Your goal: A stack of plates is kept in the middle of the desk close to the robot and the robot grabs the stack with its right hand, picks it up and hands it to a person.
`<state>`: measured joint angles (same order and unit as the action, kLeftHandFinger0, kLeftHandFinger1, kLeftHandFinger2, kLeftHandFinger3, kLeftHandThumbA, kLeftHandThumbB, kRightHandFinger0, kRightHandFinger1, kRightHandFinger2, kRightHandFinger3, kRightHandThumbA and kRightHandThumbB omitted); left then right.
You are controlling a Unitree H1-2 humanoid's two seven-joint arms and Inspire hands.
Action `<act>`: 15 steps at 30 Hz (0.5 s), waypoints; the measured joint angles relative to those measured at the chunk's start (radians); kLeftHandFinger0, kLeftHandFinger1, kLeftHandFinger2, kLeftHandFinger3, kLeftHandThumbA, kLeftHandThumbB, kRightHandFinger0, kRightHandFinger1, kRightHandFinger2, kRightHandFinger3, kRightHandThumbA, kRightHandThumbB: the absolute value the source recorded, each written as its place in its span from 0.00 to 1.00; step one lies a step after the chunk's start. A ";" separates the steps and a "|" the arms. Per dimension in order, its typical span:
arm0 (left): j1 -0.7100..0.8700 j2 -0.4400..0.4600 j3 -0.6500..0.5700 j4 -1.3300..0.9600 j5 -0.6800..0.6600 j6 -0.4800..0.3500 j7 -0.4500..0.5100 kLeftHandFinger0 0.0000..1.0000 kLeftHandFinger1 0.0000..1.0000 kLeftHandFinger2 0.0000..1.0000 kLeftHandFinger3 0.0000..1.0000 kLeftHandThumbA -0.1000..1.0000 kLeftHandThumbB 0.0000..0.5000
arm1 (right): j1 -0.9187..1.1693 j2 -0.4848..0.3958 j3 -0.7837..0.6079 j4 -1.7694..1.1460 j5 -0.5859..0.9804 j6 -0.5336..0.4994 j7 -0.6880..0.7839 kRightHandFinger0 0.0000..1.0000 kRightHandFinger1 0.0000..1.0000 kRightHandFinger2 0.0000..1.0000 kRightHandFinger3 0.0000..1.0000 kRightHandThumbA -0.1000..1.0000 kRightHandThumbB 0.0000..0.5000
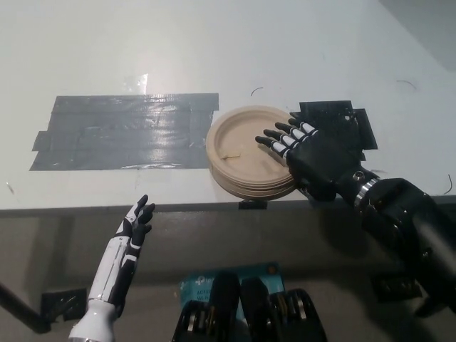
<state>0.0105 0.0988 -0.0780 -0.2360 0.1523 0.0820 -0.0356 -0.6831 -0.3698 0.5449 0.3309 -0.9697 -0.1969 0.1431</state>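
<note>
Plates (pixel 249 151), tan and stacked several deep, sit near the front edge of a white desk (pixel 214 50), roughly in the middle, and we look steeply down on them. The stack lies flat on the desk, not yet lifted. Our black right hand (pixel 308 153) comes in from the lower right and covers the right side of the stack; its fingers (pixel 285 137) are spread and reach over the rim onto the top plate. Whether the thumb is hooked under the stack we cannot tell, since the palm hides that edge, so we judge the hand as spread out and not yet clamped. This placement makes sense to us: fingers above and thumb below would let us pinch the whole stack from its side. A wide patch of dark grey tape (pixel 121 132) lies left of the plates, touching their rim, and a smaller black patch (pixel 342 117) lies behind our right hand. Our white left hand (pixel 134 229) rests with fingers apart below the desk edge at lower left, holding nothing. No person is visible.
</note>
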 measured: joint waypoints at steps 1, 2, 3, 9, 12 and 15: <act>0.000 0.000 0.000 0.000 0.000 0.000 0.000 1.00 1.00 1.00 1.00 1.00 0.00 | -0.001 0.002 0.000 0.002 -0.002 0.000 0.000 1.00 1.00 1.00 1.00 0.89 1.00; 0.000 0.000 0.000 0.000 0.000 0.000 0.000 1.00 1.00 1.00 1.00 1.00 0.00 | -0.001 0.003 0.001 0.003 -0.003 0.000 0.000 1.00 1.00 1.00 1.00 0.90 1.00; 0.000 0.000 0.000 0.000 0.000 0.000 0.000 1.00 1.00 1.00 1.00 1.00 0.00 | -0.003 0.006 0.001 0.006 -0.006 0.001 0.000 1.00 1.00 1.00 1.00 0.90 1.00; -0.006 0.000 0.000 0.000 0.001 0.004 0.000 1.00 1.00 1.00 1.00 1.00 0.00 | -0.016 0.017 0.004 0.034 -0.011 0.001 -0.006 1.00 1.00 1.00 1.00 0.89 1.00; -0.013 0.000 -0.001 0.000 0.001 0.005 0.000 1.00 1.00 1.00 1.00 1.00 0.00 | -0.026 0.020 0.005 0.057 -0.011 -0.001 -0.016 0.92 0.90 0.93 1.00 0.47 0.91; -0.018 0.000 -0.001 0.000 0.001 0.005 0.000 1.00 1.00 1.00 1.00 1.00 0.00 | -0.042 0.035 0.005 0.130 -0.010 -0.024 -0.075 0.05 0.06 0.20 0.38 0.03 0.67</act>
<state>-0.0079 0.0989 -0.0794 -0.2360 0.1530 0.0870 -0.0356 -0.7249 -0.3347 0.5498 0.4611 -0.9794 -0.2212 0.0685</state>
